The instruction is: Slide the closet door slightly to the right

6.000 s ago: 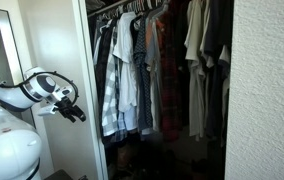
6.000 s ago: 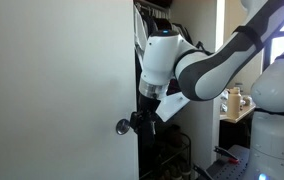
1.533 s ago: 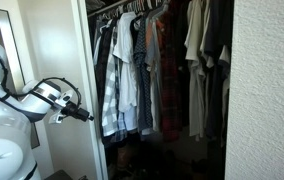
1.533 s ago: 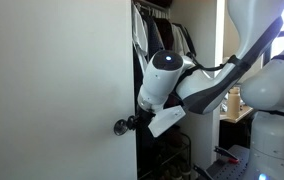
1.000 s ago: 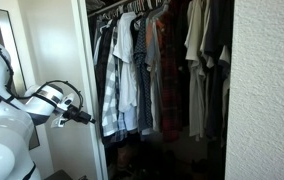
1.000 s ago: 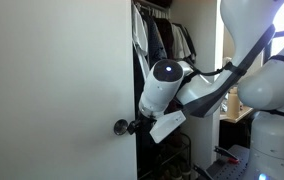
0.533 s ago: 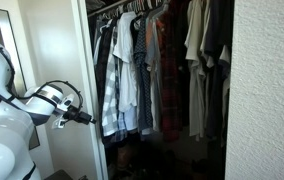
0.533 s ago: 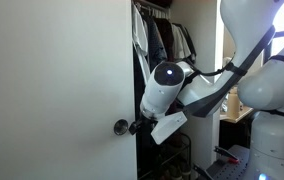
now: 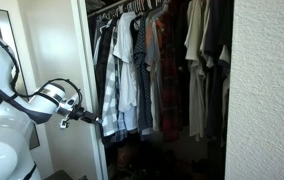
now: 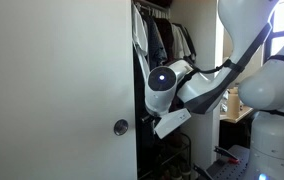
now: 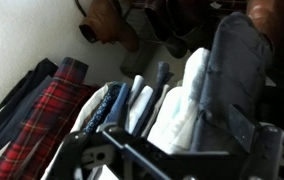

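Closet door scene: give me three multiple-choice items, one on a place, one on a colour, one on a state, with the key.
1. Where on the closet door is the round pull? A) top corner B) near the edge by the opening C) dead centre
2. The door's colour? A) white B) red C) black
3. The closet is: A) shut B) empty C) open, hanging clothes showing
Key: B, the pull sits by the door's edge; A, the panel is plain white; C, garments fill the gap.
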Robot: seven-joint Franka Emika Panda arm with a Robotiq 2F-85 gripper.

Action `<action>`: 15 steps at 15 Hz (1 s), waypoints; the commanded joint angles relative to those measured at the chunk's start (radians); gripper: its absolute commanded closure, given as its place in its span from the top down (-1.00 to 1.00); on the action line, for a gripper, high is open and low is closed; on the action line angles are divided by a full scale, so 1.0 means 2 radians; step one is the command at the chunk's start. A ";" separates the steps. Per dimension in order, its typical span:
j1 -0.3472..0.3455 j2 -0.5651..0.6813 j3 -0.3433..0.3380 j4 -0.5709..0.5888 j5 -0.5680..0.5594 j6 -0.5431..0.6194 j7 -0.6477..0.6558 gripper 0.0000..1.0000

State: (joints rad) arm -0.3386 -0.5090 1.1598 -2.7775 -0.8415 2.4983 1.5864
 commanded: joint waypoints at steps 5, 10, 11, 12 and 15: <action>0.164 0.039 -0.164 -0.001 0.063 -0.037 -0.046 1.00; 0.299 0.014 -0.255 0.002 0.201 -0.037 -0.135 1.00; 0.319 0.005 -0.267 0.003 0.228 -0.041 -0.155 1.00; 0.339 -0.007 -0.276 -0.005 0.251 -0.040 -0.168 1.00; 0.365 -0.024 -0.283 -0.002 0.287 -0.042 -0.194 1.00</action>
State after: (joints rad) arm 0.3435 -0.4970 0.6151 -2.7711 -0.3274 2.4374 1.2584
